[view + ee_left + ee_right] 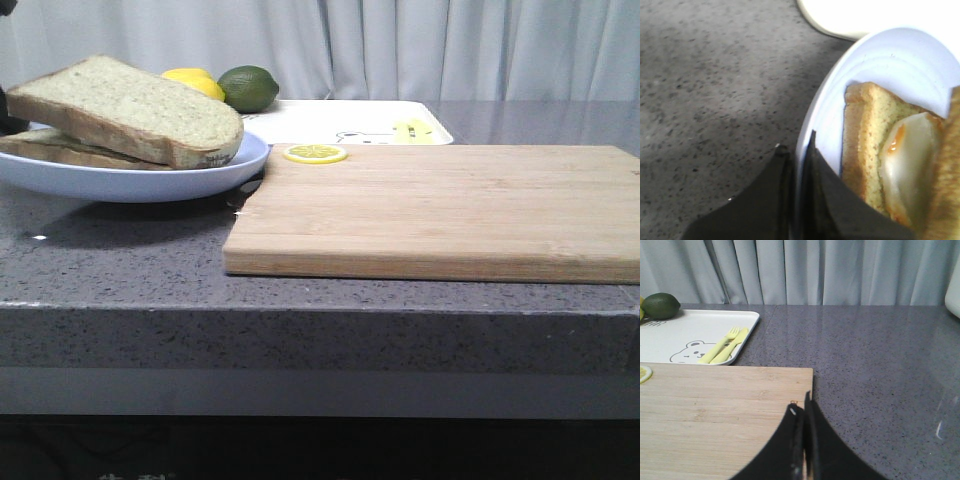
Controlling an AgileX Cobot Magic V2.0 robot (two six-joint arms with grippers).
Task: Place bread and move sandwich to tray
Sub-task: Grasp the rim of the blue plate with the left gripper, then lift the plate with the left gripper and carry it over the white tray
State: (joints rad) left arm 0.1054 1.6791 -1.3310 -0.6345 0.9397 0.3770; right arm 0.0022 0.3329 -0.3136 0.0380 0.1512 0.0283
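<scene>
The sandwich sits on its round light-blue plate (150, 180) at the left of the front view. The thick bread (130, 105) lies on top of a thinner slice. In the left wrist view the lower slice (865, 130) bears the fried egg (905, 155), and the top bread (947, 190) shows at the frame's edge. My left gripper (796, 147) is shut on the plate's rim (820, 125), one finger on each side. The plate casts a shadow on the counter. The white tray (330, 120) lies behind it. My right gripper (801, 405) is shut and empty over the cutting board's edge.
A wooden cutting board (440, 205) fills the middle and right of the grey counter, with a lemon slice (315, 153) at its far left corner. A lemon (195, 82) and a lime (248, 87) are at the tray's far left. A yellow fork and knife (725, 346) lie on the tray.
</scene>
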